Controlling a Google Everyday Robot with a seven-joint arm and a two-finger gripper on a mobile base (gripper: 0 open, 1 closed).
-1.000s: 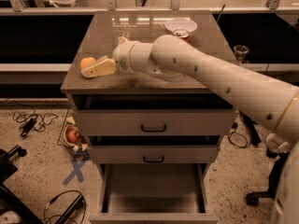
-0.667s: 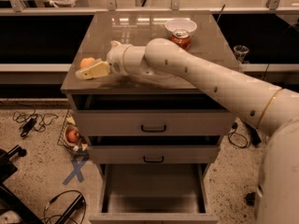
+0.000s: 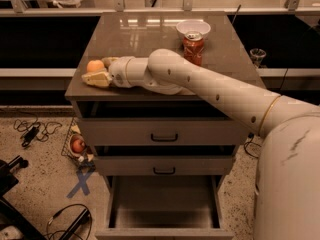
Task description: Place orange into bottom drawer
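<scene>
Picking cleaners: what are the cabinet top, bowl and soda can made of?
Cabinet top: glossy, reflective, perhaps laminate or stone. Bowl: smooth white, ceramic or plastic. Soda can: metal, silver lid. Gripper: by the orange at the top's left edge.

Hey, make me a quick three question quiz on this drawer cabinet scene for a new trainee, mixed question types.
1. True or false: the bottom drawer is pulled open, its floor bare.
2. Fill in: just behind the soda can sits a white ____.
3. Where is the gripper? A at the orange near the cabinet top's front corner; B inside the bottom drawer; C beside the soda can.
Key: 1 true; 2 bowl; 3 A.
</scene>
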